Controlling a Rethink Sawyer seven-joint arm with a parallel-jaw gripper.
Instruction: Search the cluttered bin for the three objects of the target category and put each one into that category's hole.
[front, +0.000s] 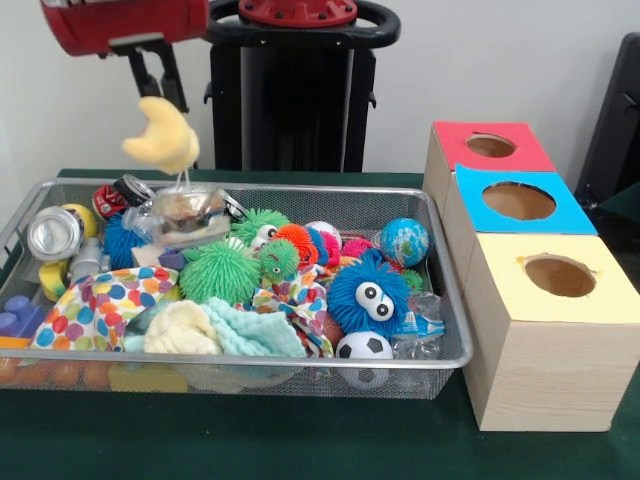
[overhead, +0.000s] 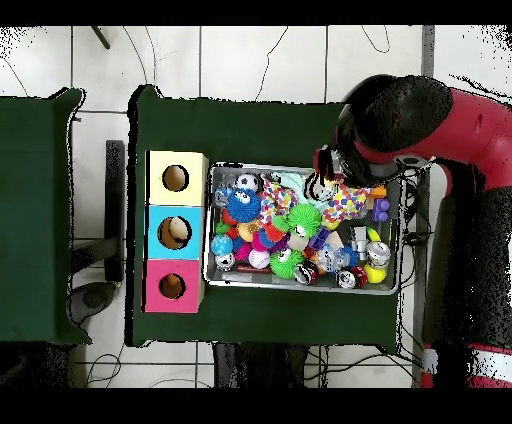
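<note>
A yellow crescent-shaped plush toy (front: 162, 136) hangs in the air above the front part of the wire mesh bin (front: 300, 362), left of its middle, held from above by my gripper (front: 166, 103), which is shut on its top. The bin is packed with toys. Right of it stand three boxes with round holes: red (front: 490, 146), blue (front: 518, 201) and yellow (front: 560, 276). In the overhead view my arm (overhead: 420, 125) covers the bin's upper right part, and the boxes yellow (overhead: 176, 178), blue (overhead: 175, 232) and red (overhead: 172, 286) line the bin's left side.
The bin holds a green spiky ball (front: 220, 272), a blue furry ball with eyes (front: 368, 295), a small soccer ball (front: 363, 347), a globe ball (front: 404, 241), a polka-dot cloth (front: 100, 305), a silver can (front: 53, 233) and a clear plastic bag (front: 185, 212).
</note>
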